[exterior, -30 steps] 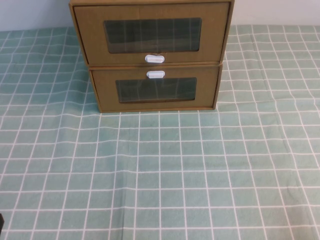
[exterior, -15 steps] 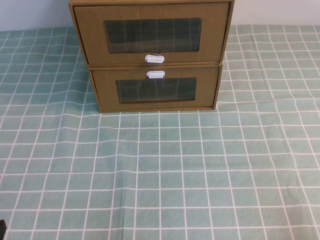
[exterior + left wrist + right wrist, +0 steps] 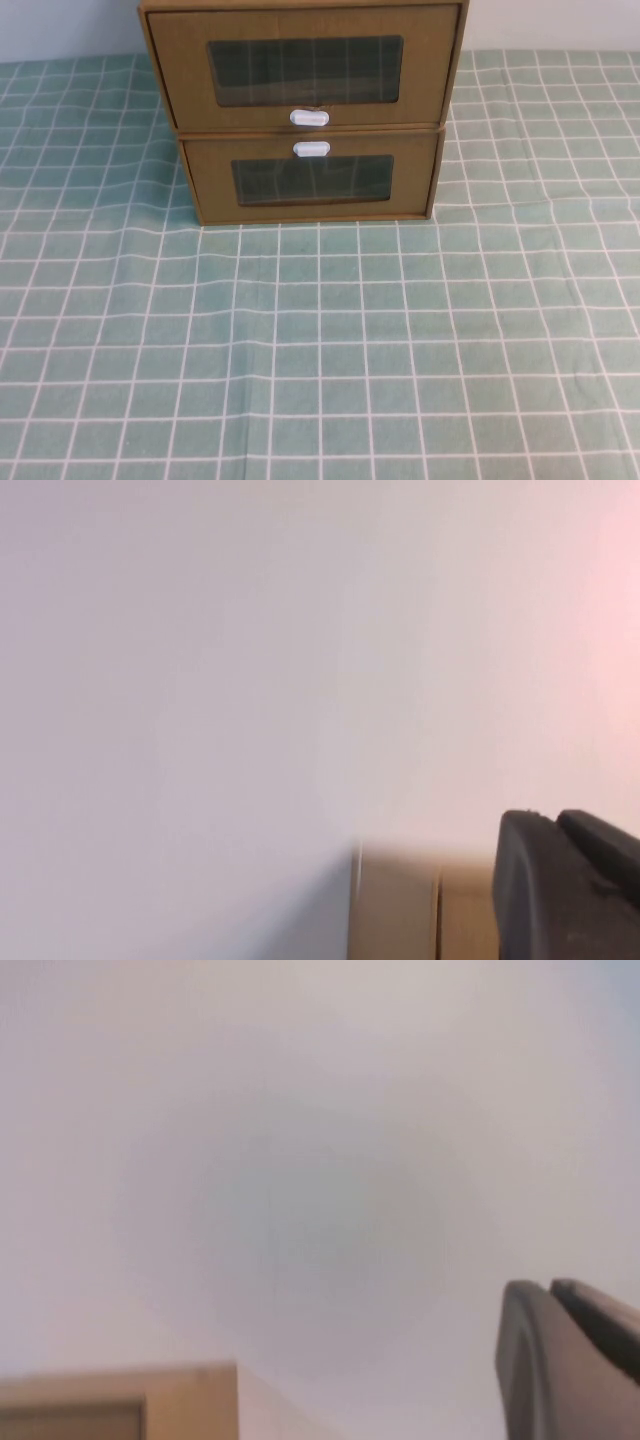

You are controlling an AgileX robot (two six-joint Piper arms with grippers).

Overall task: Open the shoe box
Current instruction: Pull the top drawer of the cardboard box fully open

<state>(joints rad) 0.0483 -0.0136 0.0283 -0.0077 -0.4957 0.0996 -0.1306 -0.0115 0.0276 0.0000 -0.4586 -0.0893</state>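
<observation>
Checked cloth (image 3: 320, 350) holds the shoe box (image 3: 305, 135); right gripper (image 3: 570, 1360) closed, left gripper (image 3: 565, 885) unclear, both mostly cropped, facing wall (image 3: 200, 680).

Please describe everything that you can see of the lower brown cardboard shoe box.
The lower brown cardboard shoe box stands closed on the green checked tablecloth, at the far middle of the table. Its front has a dark rectangular window and, above that, a small white oval handle. A second similar box rests on top of it. Nothing else touches it: the left tool and the shut right tool show only in their own wrist views, not in the high view.
</observation>
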